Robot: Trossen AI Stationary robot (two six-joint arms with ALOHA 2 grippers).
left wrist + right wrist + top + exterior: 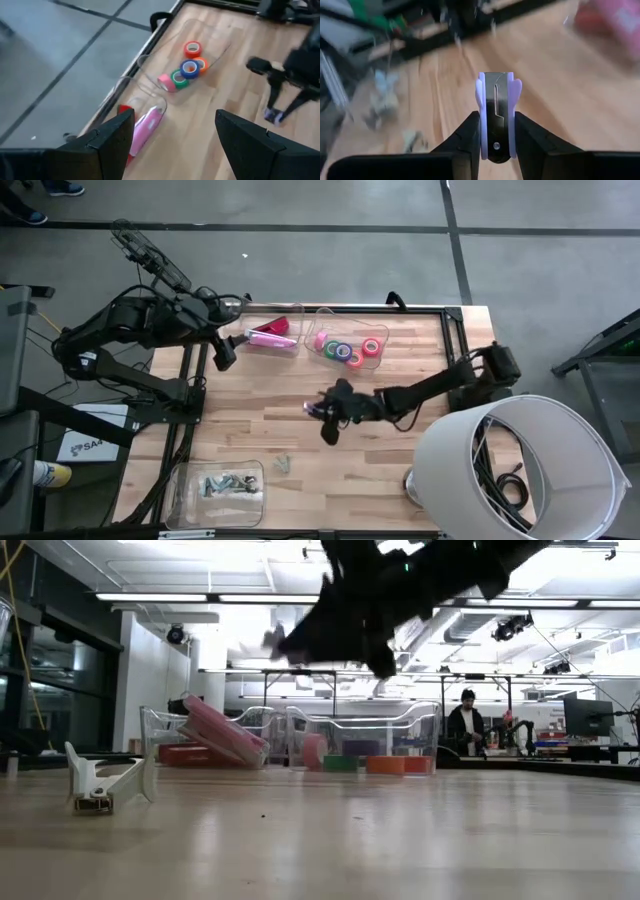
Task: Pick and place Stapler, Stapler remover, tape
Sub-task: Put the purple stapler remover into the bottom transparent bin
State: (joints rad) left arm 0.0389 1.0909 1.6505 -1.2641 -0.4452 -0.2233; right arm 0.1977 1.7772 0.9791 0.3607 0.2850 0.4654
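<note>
My right gripper (320,412) hangs over the middle of the table, shut on a purple staple remover (496,117) and lifted clear of the wood. My left gripper (225,350) stands open in the air at the far left, holding nothing. Below it a pink stapler (145,127) leans in a clear bin (285,315). Several tape rolls (345,348) lie in the clear bin beside it. A pale staple remover (105,780) lies loose on the table near the front. My right gripper pinches the staple remover between its two fingers (470,132), which press on its purple side walls (481,125). The remover's metal-faced end (496,85) sticks out past the fingertips. It is clear of the table.
A clear tray (190,498) with several staple removers sits at the near left corner. A large white round shade (520,470) with cables overhangs the near right corner. Bare wood lies between the bins and the front edge. A person (467,725) stands far behind the table.
</note>
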